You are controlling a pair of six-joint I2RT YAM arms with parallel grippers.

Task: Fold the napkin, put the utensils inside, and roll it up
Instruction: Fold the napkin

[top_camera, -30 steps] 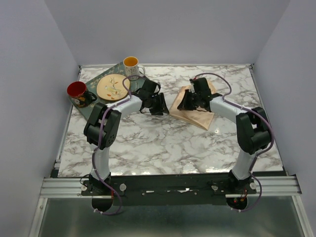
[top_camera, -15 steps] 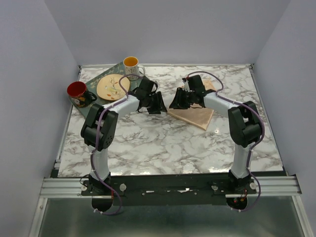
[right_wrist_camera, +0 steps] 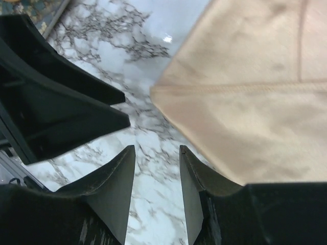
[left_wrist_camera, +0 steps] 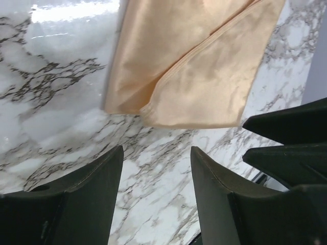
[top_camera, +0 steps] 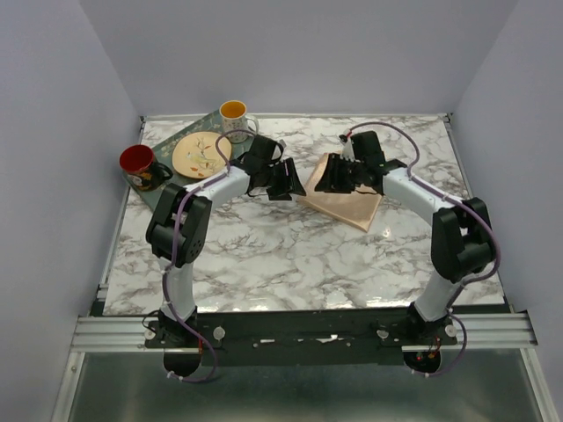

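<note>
- toward the back of the marble table (top_camera: 290,255), right of centre: the napkin (top_camera: 350,206) lies flat, folded into a rough square, one corner pointing toward the arms' bases.
- layers are stacked; a stitched hem runs along the upper layer in both wrist views.
- left gripper (top_camera: 295,185) hangs over bare marble just left of the napkin's left corner. its fingers (left_wrist_camera: 92,199) stand apart with only marble showing in the gap, nothing pinched.
- right gripper (top_camera: 322,183) sits at the napkin's left edge, tips aimed toward the left gripper. its fingers (right_wrist_camera: 107,204) are spread too, marble between them, the cloth's corner lying just past the tips. cannot tell if a finger brushes the cloth.
- the two grippers face each other, close, not touching; each one's black fingers show at the side of the other's wrist view.
- back-left corner: cream floral plate (top_camera: 201,155) on a dark green mat (top_camera: 201,123), yellow mug (top_camera: 233,112) behind it, red mug (top_camera: 139,163) to its left.
</note>
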